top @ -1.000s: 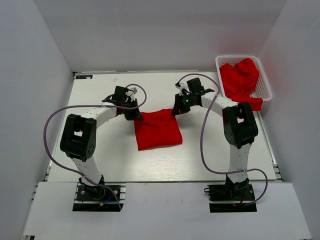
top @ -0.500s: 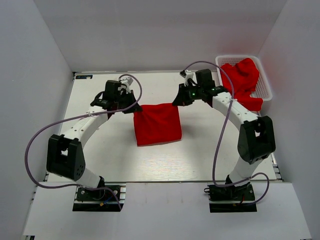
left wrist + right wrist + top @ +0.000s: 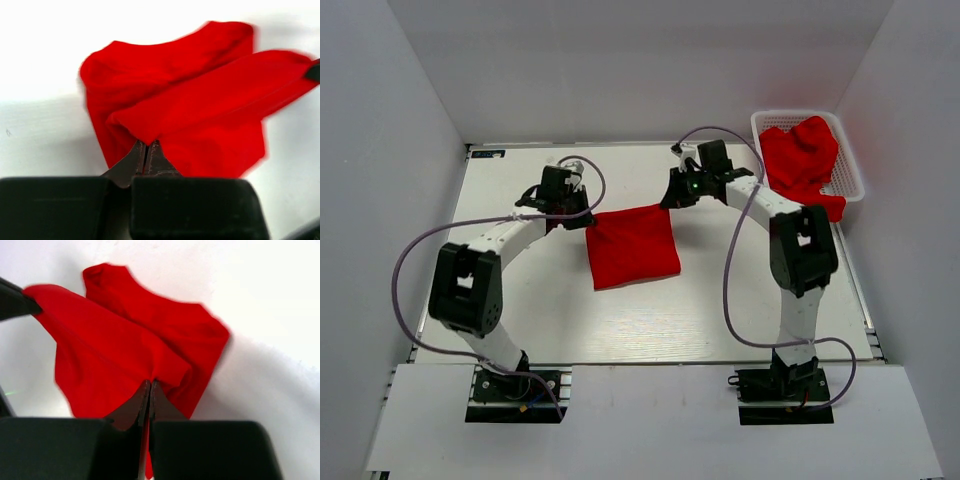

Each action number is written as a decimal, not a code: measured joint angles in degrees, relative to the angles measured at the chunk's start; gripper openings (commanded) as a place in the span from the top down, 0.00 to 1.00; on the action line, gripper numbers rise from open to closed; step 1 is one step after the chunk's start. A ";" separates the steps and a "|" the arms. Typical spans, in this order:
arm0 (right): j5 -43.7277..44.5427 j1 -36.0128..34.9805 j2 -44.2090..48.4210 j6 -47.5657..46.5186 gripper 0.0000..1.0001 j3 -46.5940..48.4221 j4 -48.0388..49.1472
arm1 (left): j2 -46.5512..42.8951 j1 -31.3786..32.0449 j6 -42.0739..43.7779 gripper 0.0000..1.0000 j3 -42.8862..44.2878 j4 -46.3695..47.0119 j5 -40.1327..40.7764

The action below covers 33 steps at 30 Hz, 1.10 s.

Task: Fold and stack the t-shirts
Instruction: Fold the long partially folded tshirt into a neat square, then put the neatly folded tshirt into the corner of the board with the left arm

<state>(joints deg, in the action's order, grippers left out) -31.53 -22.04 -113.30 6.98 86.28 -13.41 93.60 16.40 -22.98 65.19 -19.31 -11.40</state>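
we log left end effector (image 3: 148, 146) pinched closed on the red t-shirt's (image 3: 633, 248) far-left corner; right end effector (image 3: 150, 384) likewise on the far-right | shirt at the middle of the counter (image 3: 540, 320); far edge drawn farther back than a second ago

Plain red t-shirts (image 3: 633, 245); white basket (image 3: 854, 172); white table (image 3: 520, 310).
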 measured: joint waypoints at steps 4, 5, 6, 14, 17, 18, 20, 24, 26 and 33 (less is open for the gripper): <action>-0.48 0.57 -7.98 0.07 1.00 7.04 0.96 | 5.81 -0.66 -0.09 0.96 0.61 1.42 2.08; -0.57 0.63 -9.68 0.09 1.00 8.76 1.05 | 6.78 -0.81 -0.11 0.92 1.07 1.53 2.49; -0.57 0.66 -11.15 0.11 0.96 10.32 1.22 | 7.91 -1.05 -0.09 0.65 1.84 1.64 2.89; 0.02 1.25 -15.28 0.96 0.10 18.45 0.46 | 12.90 -3.54 0.31 0.00 10.25 1.14 7.63; -0.07 1.44 -14.82 0.31 0.10 20.46 0.28 | 12.55 -4.50 0.68 0.00 12.13 0.15 8.96; 0.07 1.49 -14.05 0.07 0.10 20.09 0.17 | 12.26 -4.76 0.90 0.00 12.48 -0.04 9.01; 0.37 1.60 -11.06 -0.17 0.10 17.09 0.17 | 11.17 -5.01 1.18 0.00 12.39 0.07 8.57; 1.81 1.75 -0.26 -0.26 0.10 5.53 1.18 | 6.34 -4.44 2.49 0.00 6.36 3.87 4.50; 2.51 1.79 5.31 -0.02 0.10 0.24 1.42 | 3.37 -3.76 2.97 0.00 1.31 6.56 1.40; 3.34 2.29 16.48 1.95 0.10 -11.65 3.89 | 2.43 -2.34 2.60 0.01 -4.50 8.94 -2.64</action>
<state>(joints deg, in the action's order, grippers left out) -28.18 -19.75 -96.82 8.93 74.63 -9.52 96.03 14.06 -20.38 60.69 -10.37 -14.04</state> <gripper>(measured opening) 0.904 0.993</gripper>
